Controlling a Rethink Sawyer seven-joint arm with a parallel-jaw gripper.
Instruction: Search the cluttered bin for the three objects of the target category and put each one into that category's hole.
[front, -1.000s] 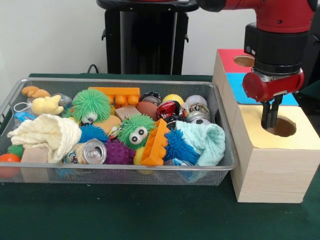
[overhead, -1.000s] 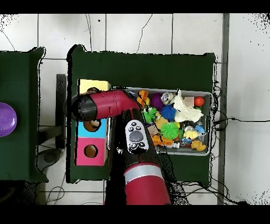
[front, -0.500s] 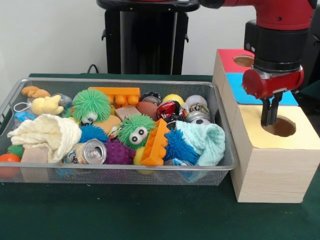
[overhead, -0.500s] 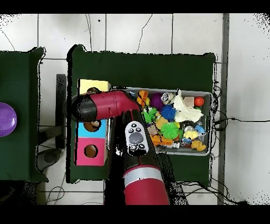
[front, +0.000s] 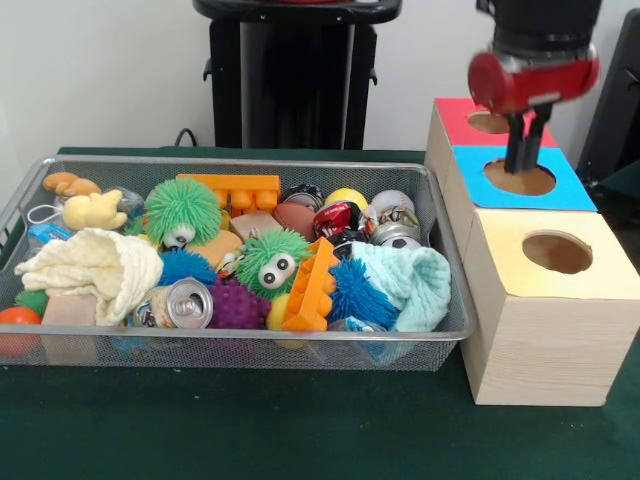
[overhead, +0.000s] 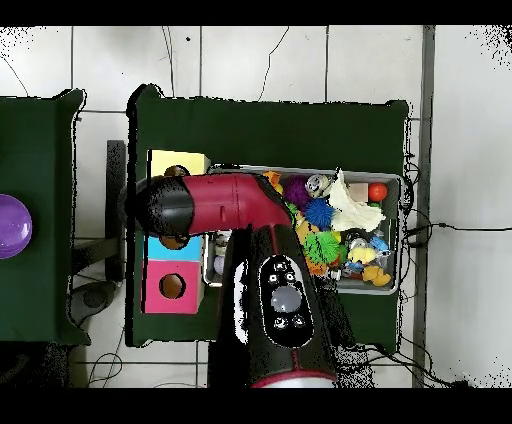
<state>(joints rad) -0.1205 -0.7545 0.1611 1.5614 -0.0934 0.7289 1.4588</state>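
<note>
One gripper (front: 522, 150) hangs high between the yellow- and blue-surrounded holes, fingers narrow and close together, holding nothing visible. Yellow-surrounded hole (front: 557, 252) sits uncovered on the nearest wooden box (front: 545, 330), just beside the wire mesh bin (front: 250, 340). Snack packets can't be picked out among the bin's clutter.

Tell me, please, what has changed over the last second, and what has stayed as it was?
The tool has risen from the yellow box's hole and shifted toward the robot; it now hangs between the yellow and blue boxes' holes. It carries nothing visible, and its fingers look shut. In the overhead view the arm has swung further over the bin. The bin and its clutter lie unchanged.
</note>
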